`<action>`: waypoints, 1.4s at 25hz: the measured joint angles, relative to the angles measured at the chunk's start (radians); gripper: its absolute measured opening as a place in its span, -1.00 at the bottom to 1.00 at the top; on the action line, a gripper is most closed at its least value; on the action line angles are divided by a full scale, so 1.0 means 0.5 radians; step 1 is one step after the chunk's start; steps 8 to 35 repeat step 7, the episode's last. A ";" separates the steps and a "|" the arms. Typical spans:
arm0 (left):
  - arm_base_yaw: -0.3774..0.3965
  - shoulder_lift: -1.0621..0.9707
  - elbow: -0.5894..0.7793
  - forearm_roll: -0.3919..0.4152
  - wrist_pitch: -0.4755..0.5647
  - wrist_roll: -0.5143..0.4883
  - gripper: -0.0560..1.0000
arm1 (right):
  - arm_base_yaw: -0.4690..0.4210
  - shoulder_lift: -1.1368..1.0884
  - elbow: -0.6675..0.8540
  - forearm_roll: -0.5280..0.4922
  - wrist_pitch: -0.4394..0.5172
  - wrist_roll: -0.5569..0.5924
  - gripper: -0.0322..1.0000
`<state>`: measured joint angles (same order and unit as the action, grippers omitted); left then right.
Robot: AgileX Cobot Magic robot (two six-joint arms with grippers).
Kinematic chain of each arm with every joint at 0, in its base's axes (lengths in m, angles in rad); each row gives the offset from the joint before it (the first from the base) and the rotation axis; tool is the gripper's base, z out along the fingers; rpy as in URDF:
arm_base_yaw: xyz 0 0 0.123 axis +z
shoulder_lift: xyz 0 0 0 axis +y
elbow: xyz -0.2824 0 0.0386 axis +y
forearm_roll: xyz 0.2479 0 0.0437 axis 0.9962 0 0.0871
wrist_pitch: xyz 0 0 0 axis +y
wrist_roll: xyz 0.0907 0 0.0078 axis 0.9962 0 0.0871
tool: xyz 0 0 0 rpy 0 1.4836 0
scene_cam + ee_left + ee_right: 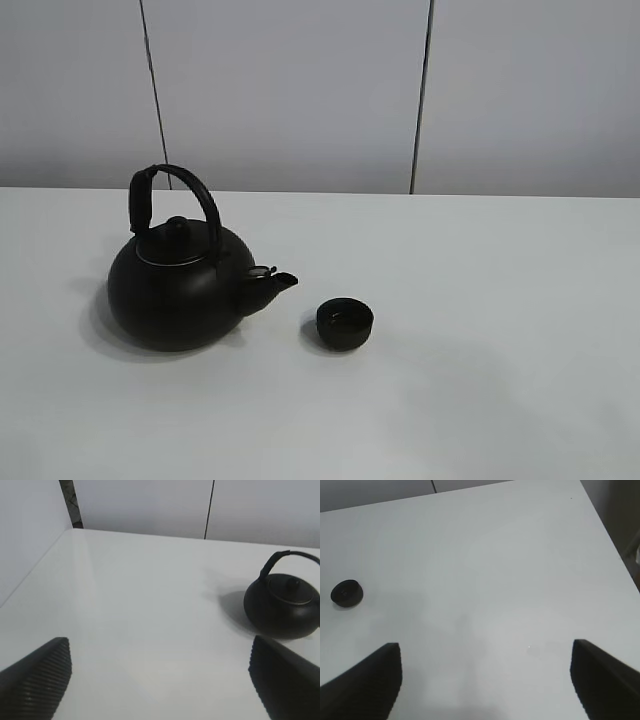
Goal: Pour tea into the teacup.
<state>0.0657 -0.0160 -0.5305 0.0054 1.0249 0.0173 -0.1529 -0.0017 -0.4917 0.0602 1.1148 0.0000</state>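
Note:
A big round black kettle with an arched handle stands on the white table, its spout pointing right. The small matte-black teacup stands just right of the spout, apart from it. Neither gripper shows in the exterior high view. In the left wrist view my left gripper is open and empty, well short of the kettle. In the right wrist view my right gripper is open and empty, far from the teacup.
The white table runs to a grey panelled wall at the back. The left wrist view shows a side wall along the table's edge. The right wrist view shows the table's far edge.

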 joint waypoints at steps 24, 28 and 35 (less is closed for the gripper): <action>0.000 0.000 0.037 -0.011 0.062 0.007 0.42 | 0.000 0.000 0.000 0.000 0.000 0.000 0.29; 0.000 0.000 0.037 -0.011 0.062 0.007 0.42 | 0.000 0.000 0.000 0.000 0.000 0.000 0.29; 0.000 0.000 0.037 -0.011 0.062 0.007 0.42 | 0.000 0.000 0.000 0.000 0.000 0.000 0.29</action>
